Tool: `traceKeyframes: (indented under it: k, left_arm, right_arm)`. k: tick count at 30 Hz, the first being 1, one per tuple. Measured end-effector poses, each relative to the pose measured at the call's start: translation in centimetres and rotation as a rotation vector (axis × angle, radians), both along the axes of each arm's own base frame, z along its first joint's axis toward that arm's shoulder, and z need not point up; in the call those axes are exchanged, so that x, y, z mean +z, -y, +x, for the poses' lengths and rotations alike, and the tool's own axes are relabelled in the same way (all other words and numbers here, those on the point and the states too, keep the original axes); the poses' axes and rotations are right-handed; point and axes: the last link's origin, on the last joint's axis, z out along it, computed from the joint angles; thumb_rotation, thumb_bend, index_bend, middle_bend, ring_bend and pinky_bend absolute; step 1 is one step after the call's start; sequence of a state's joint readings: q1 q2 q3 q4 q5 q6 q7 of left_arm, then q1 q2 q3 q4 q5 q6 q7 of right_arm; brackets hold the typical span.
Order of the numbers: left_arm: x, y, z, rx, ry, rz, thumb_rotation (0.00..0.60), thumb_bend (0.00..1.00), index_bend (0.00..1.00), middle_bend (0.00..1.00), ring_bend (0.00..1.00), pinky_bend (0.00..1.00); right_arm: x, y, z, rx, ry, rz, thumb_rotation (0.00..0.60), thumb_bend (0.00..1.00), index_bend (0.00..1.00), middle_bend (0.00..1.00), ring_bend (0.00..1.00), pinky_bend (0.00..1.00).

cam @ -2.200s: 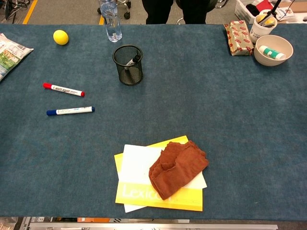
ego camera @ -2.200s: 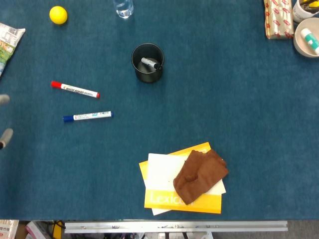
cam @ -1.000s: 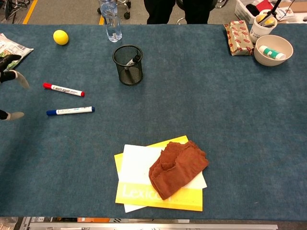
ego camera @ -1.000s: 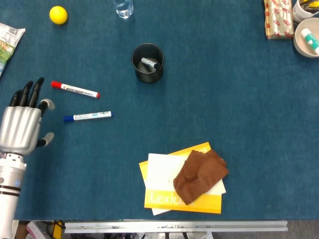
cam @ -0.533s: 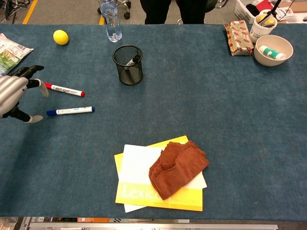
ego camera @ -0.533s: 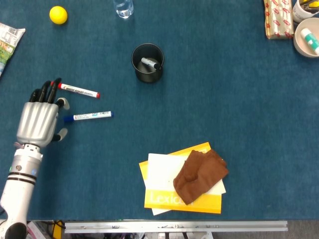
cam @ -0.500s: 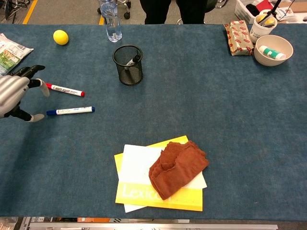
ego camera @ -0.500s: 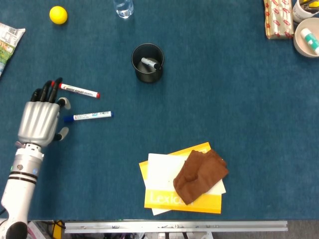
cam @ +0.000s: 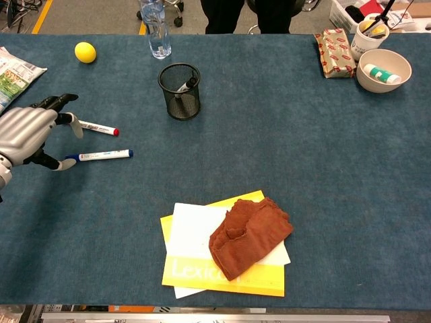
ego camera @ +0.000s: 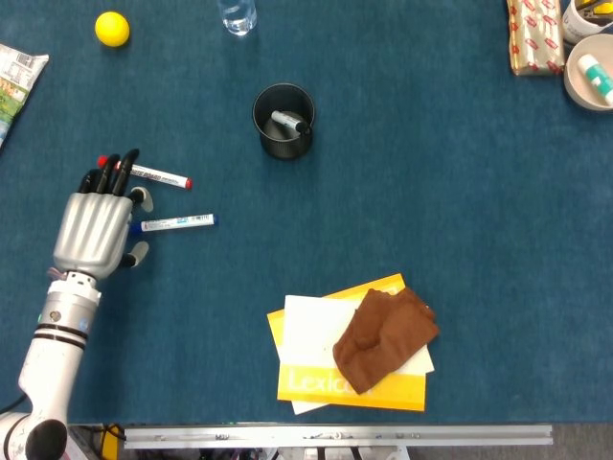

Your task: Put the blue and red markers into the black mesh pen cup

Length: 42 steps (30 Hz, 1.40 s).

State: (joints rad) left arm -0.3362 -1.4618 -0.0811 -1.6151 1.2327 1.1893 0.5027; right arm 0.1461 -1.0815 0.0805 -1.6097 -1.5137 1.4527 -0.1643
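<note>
Left robot hand [ego camera: 96, 230] open, fingers apart, over the left ends of the red marker [ego camera: 158, 175] and blue marker [ego camera: 177, 222], holding neither. Both lie on the table [ego camera: 431, 192], at 8 o'clock from the cup [ego camera: 283, 121].

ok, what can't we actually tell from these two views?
- Red marker: its cap end sits under the left robot hand in head view; contact unclear.
- Blue marker: its left tip is masked by the palm in head view, and partly by the thumb in chest view.
- Black mesh pen cup: the dark pen inside is only partly seen.
- Right robot hand: in neither view.
</note>
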Motion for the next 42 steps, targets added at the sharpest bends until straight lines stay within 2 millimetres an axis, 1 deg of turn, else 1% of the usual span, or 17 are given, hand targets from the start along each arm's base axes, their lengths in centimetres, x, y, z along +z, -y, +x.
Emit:
traceKeyframes:
  k: [14,27,42]
  left_arm:
    - [-2.1,-0.8,1.2,-0.017,0.016,-0.027,0.600,0.21,0.44,0.00,0.00,0.15]
    - [-3.5,-1.8,1.4,-0.001,0.002,-0.013,0.600,0.21,0.46,0.01,0.00,0.15]
    - [-4.9,-2.2,1.6,0.023,-0.020,0.008,0.597,0.21,0.47,0.01,0.00,0.15]
  right_arm:
    - [0.0,0.0,0.0,0.000,0.004,0.001,0.600,0.00,0.28,0.28,0.29,0.43]
    - [0.3,-0.1,0.1,0.007,0.009,-0.009,0.600,0.00,0.28,0.28,0.29,0.43]
    - [1.1,-0.1,0.6,0.027,0.013,-0.039,0.600,0.00,0.28,0.28,0.29,0.43]
